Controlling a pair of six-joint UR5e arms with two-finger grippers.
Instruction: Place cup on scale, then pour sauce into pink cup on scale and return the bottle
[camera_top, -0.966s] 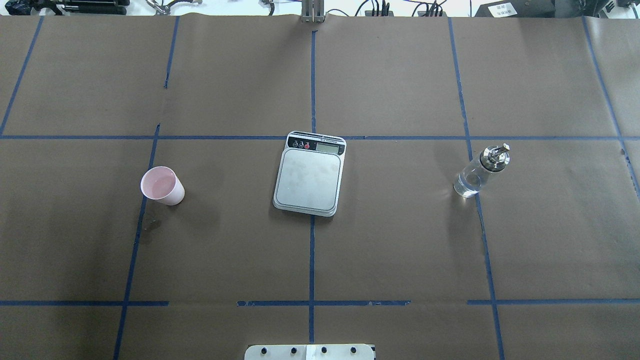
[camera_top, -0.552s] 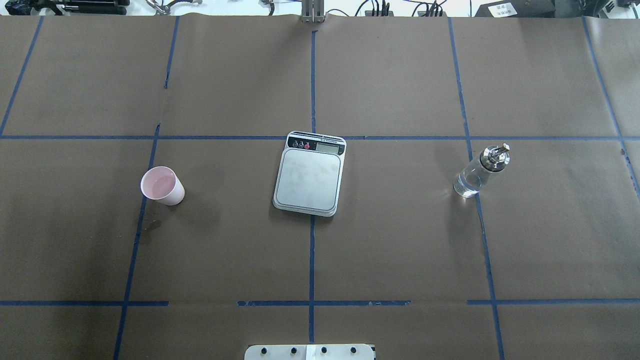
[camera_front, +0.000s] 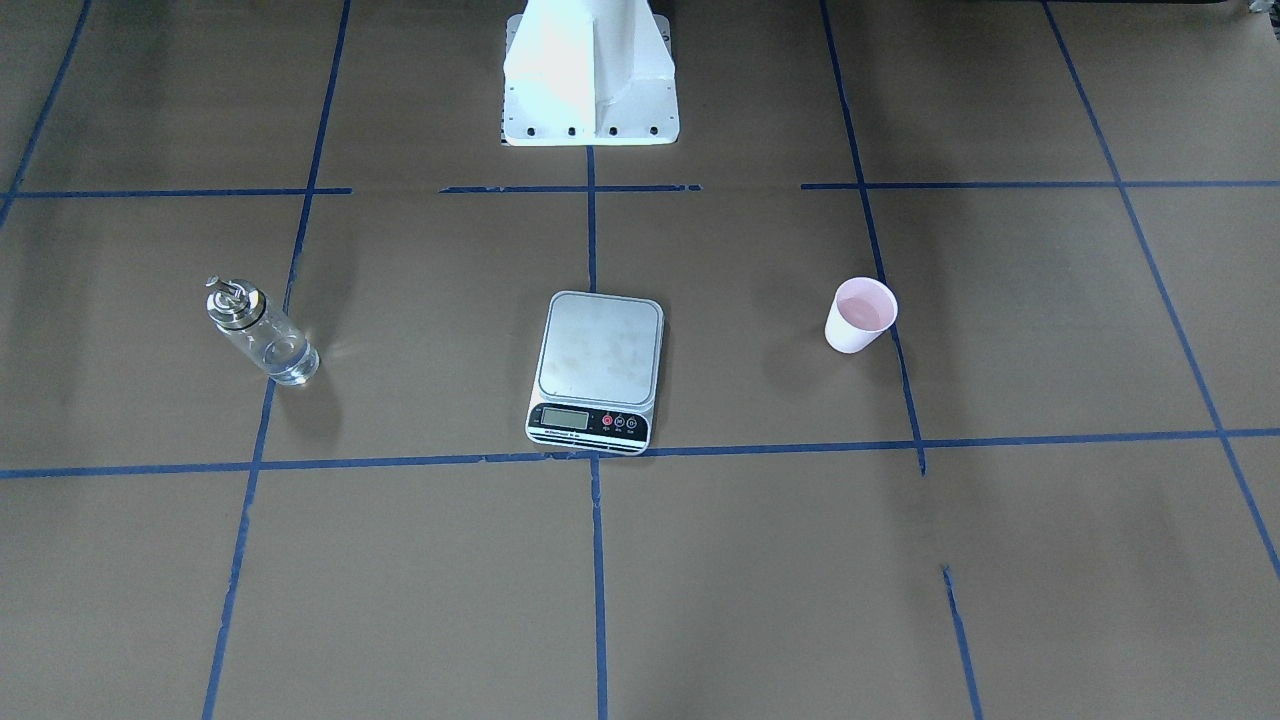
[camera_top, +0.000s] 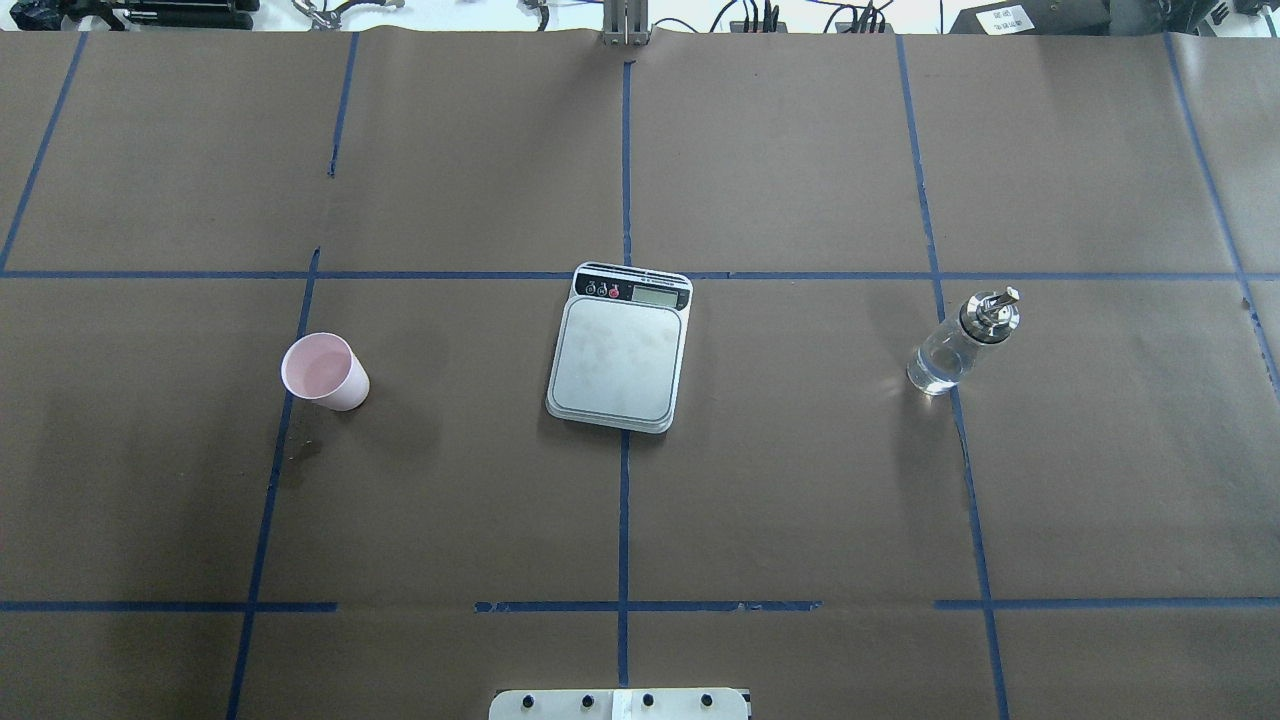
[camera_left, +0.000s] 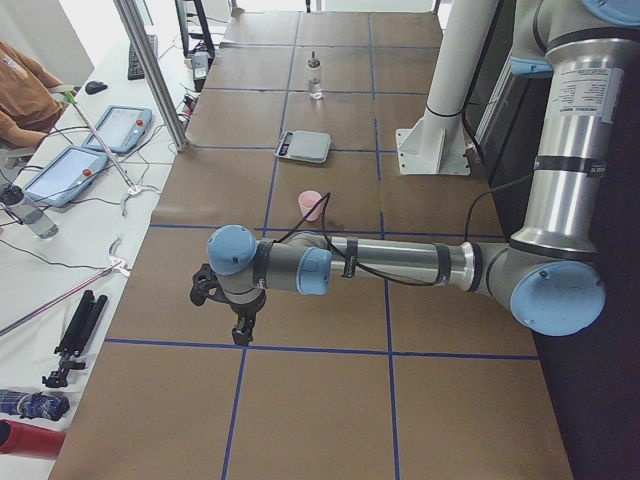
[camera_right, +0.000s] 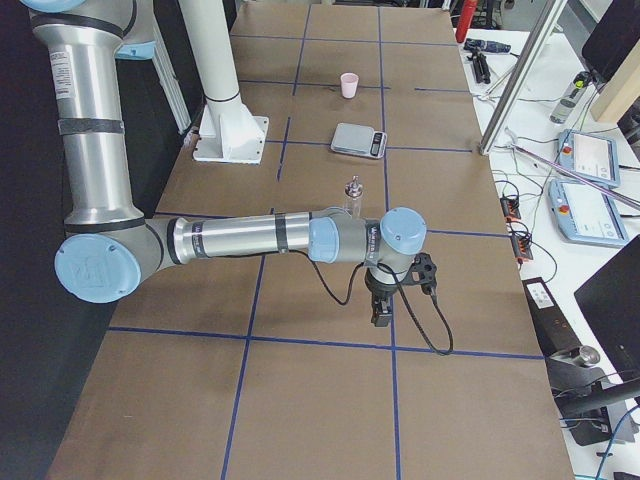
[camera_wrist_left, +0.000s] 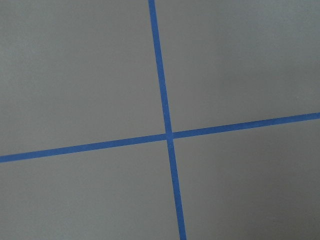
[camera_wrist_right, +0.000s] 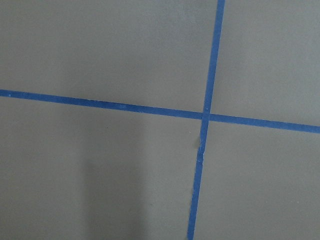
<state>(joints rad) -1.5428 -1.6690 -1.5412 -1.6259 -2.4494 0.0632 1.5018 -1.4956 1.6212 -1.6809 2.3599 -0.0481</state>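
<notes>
The pink cup (camera_top: 325, 371) stands upright on the table's left half, apart from the scale (camera_top: 620, 347) at the centre, whose platform is bare. The glass bottle (camera_top: 960, 342) with its metal spout stands on the right half, clear sauce (camera_top: 935, 368) low inside it. My left gripper (camera_left: 241, 332) hangs over the table's left end, well short of the cup (camera_left: 311, 204). My right gripper (camera_right: 380, 312) hangs over the right end, a little short of the bottle (camera_right: 353, 195). Both show only in the side views, so I cannot tell whether they are open or shut. The wrist views show only brown paper and blue tape.
The robot's white base plate (camera_top: 620, 704) sits at the table's near edge. Blue tape lines (camera_top: 624, 500) grid the brown paper. Beyond the far edge are a metal post (camera_left: 150, 70), tablets (camera_left: 62, 172) and cables; a person's sleeve (camera_left: 20, 85) shows there.
</notes>
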